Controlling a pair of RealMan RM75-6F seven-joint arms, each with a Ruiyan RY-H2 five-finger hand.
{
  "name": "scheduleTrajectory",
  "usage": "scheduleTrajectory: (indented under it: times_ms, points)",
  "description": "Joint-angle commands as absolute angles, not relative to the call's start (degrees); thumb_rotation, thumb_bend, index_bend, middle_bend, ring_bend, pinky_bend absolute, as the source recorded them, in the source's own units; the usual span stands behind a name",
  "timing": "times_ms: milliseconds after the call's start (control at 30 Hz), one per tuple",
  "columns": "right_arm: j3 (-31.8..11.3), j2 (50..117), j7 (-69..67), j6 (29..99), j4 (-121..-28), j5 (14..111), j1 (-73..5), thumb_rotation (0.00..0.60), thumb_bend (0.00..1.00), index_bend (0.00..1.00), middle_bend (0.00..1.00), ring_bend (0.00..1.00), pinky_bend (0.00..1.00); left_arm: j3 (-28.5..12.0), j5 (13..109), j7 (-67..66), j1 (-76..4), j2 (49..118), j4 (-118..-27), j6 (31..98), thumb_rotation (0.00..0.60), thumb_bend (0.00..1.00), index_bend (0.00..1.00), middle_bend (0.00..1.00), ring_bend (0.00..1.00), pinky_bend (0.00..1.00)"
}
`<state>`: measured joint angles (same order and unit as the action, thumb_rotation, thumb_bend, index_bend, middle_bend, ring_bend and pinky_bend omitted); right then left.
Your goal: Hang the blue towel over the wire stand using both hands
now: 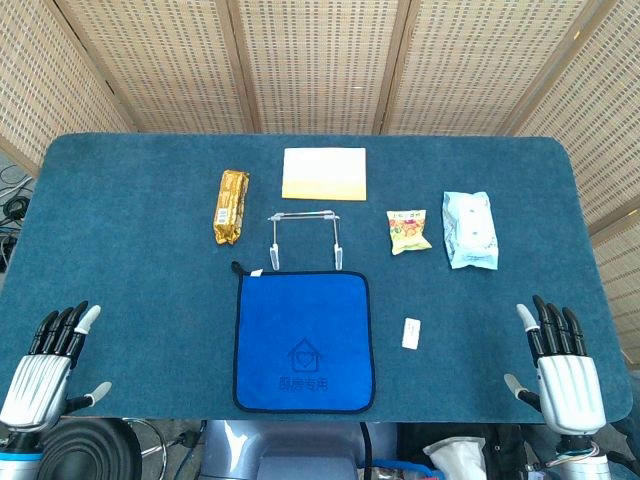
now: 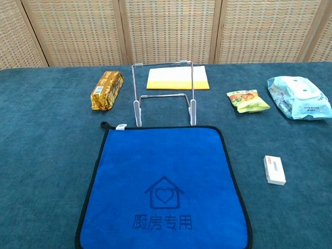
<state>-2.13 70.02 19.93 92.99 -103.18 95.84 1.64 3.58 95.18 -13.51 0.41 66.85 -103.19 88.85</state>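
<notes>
Blue square cloth towel point(image 1: 303, 341) flat at surface point(image 1: 120, 230) near edge, midway between left robot hand point(image 1: 45, 368) and right robot hand point(image 1: 560, 368), both spread, empty, well apart from it. Thin silver wire stand point(image 1: 305, 238) upright just beyond towel.

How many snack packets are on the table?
2. A gold packet lies left of the wire stand, and a small yellow-green packet lies to its right. The light blue pack looks like wipes, not snacks.
</notes>
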Motion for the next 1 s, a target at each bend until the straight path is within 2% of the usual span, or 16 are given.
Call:
scheduleTrajectory:
  times_ms: [33, 267, 400, 533, 667, 867, 1000]
  points:
    - [-2.13, 69.97, 19.84, 92.96, -103.21, 95.78, 1.64, 0.600, 0.00, 0.00, 0.00, 0.00, 0.00, 3.55, 95.22, -13.55, 0.42, 66.89, -103.13, 88.88, 0.600, 0.02, 0.00, 0.00, 0.00, 0.00]
    - [-2.00, 68.72, 17.88, 91.77, -104.25, 95.17, 1.16, 0.600, 0.00, 0.00, 0.00, 0.00, 0.00, 3.42, 95.13, -13.54, 0.34, 67.10, -103.02, 88.73, 0.600, 0.02, 0.00, 0.00, 0.00, 0.00]
    - [-2.11, 65.38, 13.10, 86.57, -104.68, 95.48, -2.17, 0.600, 0.00, 0.00, 0.00, 0.00, 0.00, 3.31, 95.28, -12.55, -0.26, 66.66, -103.49, 87.99, 0.600, 0.02, 0.00, 0.00, 0.00, 0.00]
    - [-2.68, 64.86, 10.88, 83.66, -103.09, 97.94, -5.38, 0.600, 0.00, 0.03, 0.00, 0.00, 0.00, 3.09, 95.04, -13.09, -0.35, 66.92, -103.19, 87.88, 0.600, 0.02, 0.00, 0.00, 0.00, 0.00]
    - [-4.07, 66.86, 7.24, 79.35, -98.95, 103.21, -11.74, 0.600, 0.00, 0.05, 0.00, 0.00, 0.00, 2.54, 94.24, -13.67, -0.77, 67.46, -103.02, 87.26, 0.600, 0.02, 0.00, 0.00, 0.00, 0.00]
    - [-4.84, 68.93, 6.08, 75.84, -95.30, 105.79, -16.42, 0.600, 0.00, 0.13, 0.00, 0.00, 0.00, 2.19, 93.44, -13.74, -1.00, 67.60, -103.10, 86.84, 0.600, 0.02, 0.00, 0.00, 0.00, 0.00]
    - [-5.71, 72.44, 6.76, 70.30, -89.97, 107.10, -21.86, 0.600, 0.00, 0.17, 0.00, 0.00, 0.00, 1.69, 92.22, -13.61, -1.26, 67.63, -103.04, 86.34, 0.600, 0.02, 0.00, 0.00, 0.00, 0.00]
